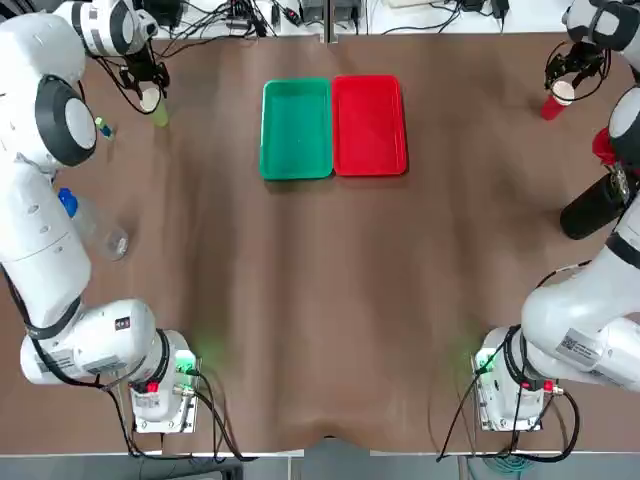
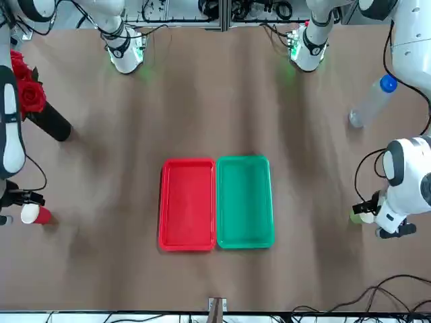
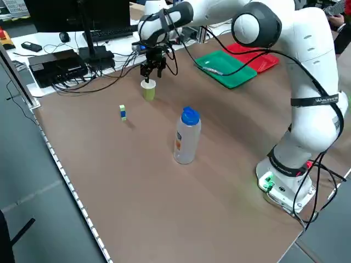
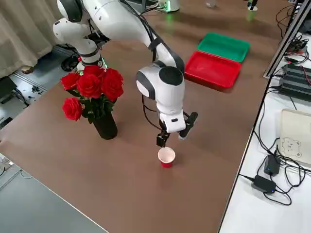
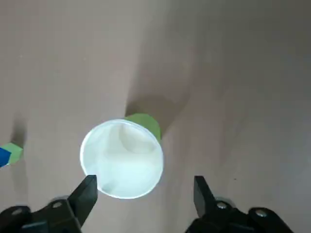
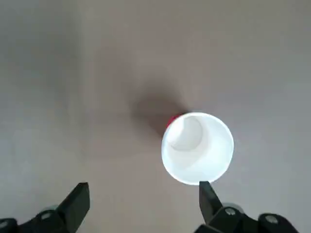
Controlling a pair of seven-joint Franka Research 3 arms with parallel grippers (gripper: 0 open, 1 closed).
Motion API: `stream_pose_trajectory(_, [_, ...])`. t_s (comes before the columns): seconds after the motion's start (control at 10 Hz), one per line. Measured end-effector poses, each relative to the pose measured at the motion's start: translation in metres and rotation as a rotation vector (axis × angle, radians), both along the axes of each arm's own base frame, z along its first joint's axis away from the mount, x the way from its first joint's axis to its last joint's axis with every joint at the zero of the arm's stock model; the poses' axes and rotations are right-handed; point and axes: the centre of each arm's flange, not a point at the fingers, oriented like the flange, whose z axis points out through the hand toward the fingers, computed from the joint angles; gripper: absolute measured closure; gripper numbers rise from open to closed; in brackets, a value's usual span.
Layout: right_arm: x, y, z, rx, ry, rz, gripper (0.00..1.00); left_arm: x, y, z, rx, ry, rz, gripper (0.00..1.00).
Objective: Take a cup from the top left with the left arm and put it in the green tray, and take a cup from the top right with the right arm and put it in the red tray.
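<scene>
Both grippers' jaws released above upright cups: left gripper (image 5: 141,187) over small olive-green paper cup (image 5: 122,158), right gripper (image 6: 141,194) off-centre beside small red paper cup (image 6: 198,147); pre-grasp alignment, I judge.

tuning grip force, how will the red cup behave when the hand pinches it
The red cup looks like thin paper, so probably light and easily crushed. It stands upright and empty below the open right hand, so a glancing finger would likely tip it, then let it roll.
</scene>
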Motion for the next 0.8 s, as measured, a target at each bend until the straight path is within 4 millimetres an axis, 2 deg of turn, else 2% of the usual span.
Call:
stream_pose_trajectory(0.3, [0.01, 0.005, -0.02, -0.012, -0.053, 0.013, 0.01, 0.0, -0.001, -0.009, -0.002, -0.005, -0.005, 0.18])
stream_pose_trajectory(0.5, [0.013, 0.006, -0.038, -0.013, -0.065, 0.016, 0.02, 0.003, 0.0, -0.023, -0.005, -0.019, -0.007, 0.34])
stream_pose_trajectory(0.6, [0.014, 0.006, -0.044, -0.015, -0.073, 0.017, 0.02, 0.003, 0.0, -0.027, -0.007, -0.019, -0.007, 0.38])
stream_pose_trajectory(0.8, [0.015, 0.006, -0.051, -0.016, -0.079, 0.018, 0.07, 0.003, -0.001, -0.031, -0.008, -0.015, -0.008, 0.7])
